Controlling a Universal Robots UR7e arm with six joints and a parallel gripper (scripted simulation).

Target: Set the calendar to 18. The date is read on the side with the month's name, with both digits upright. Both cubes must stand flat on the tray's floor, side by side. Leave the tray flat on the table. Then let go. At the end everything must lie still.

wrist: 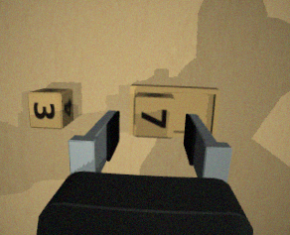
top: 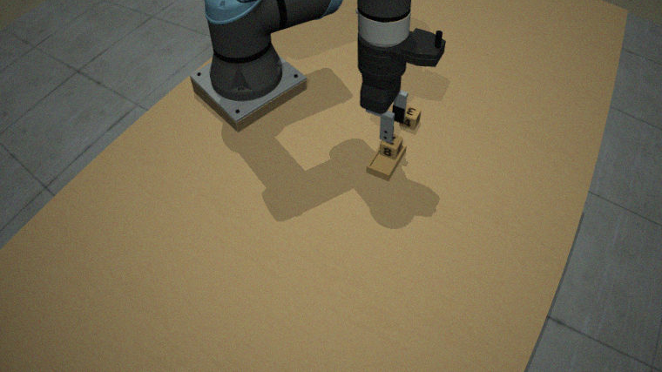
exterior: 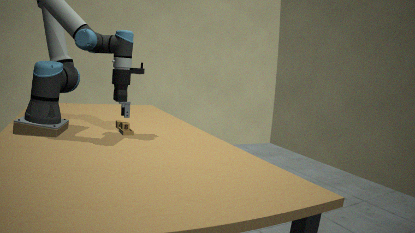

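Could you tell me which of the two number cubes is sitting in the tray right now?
The cube showing 8 on its side and 7 on top, directly under the open gripper. It sits in the tray; the cube with 3 and 4 rests on the table beside it.
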